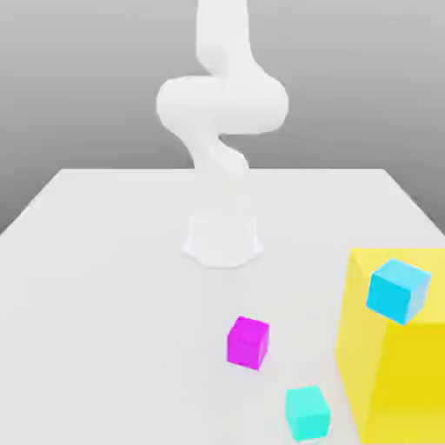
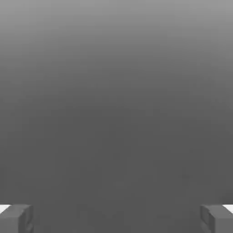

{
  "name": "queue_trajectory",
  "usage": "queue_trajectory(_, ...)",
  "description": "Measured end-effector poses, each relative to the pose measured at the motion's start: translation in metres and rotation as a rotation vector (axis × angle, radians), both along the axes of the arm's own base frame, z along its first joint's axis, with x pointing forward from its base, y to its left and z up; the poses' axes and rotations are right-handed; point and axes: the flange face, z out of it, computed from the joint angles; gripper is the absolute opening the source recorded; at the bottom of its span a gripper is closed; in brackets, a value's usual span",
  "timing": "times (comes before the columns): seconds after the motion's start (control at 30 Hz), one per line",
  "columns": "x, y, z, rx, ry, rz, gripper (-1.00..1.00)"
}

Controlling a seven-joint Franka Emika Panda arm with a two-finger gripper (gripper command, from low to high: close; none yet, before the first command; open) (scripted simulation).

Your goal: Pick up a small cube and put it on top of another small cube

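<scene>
1. The small cube (image 1: 248,342), plain magenta with sharp edges and flat faces, sits alone on the white counter (image 1: 104,287). In the exterior view it lies at about 6 o'clock from the arm's base (image 1: 222,240), well apart from it.
2. Another small cube (image 1: 398,290), sky-blue and a little larger, rests on top of the big yellow block (image 1: 395,365), at about 2 o'clock from the magenta one.
3. A teal cube (image 1: 308,412) lies on the counter near the magenta one, at about 5 o'clock from it; I treat it as a distractor.
4. The end effector (image 2: 116,218) is spread wide and empty; the hand view has its fingertips (image 2: 16,217) at both lower corners with only grey background ahead.
5. I judge nothing is grasped yet, so the step in hand is the approach. I would swing the hand to face down over the magenta cube, square the fingers to two opposite faces, descend centred, and close low on its sides.
6. Afterwards I would lift well above the yellow block's height before crossing to the sky-blue cube.
</scene>
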Motion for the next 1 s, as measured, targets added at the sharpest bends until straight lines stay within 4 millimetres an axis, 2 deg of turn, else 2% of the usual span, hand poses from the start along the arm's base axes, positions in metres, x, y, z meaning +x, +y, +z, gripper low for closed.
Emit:
queue_trajectory(0.13,0.036,0.009,-0.099,0.06,0.147,-0.047,0.0)
queue_trajectory(0.2,0.044,0.014,-0.149,0.082,0.22,-0.073,0.0)
queue_trajectory(0.3,0.045,0.022,-0.224,0.106,0.33,-0.118,0.0)
queue_trajectory(0.43,0.025,0.032,-0.325,0.121,0.485,-0.189,0.0)
queue_trajectory(0.6,-0.034,0.038,-0.452,0.108,0.687,-0.3,0.0)
queue_trajectory(0.67,-0.041,0.039,-0.479,0.107,0.711,-0.314,0.0)
queue_trajectory(0.83,-0.046,0.04,-0.522,0.108,0.72,-0.317,0.0)
queue_trajectory(0.87,-0.047,0.04,-0.527,0.108,0.72,-0.318,-1.0)
queue_trajectory(1.0,-0.047,0.04,-0.527,0.108,0.719,-0.318,-1.0)
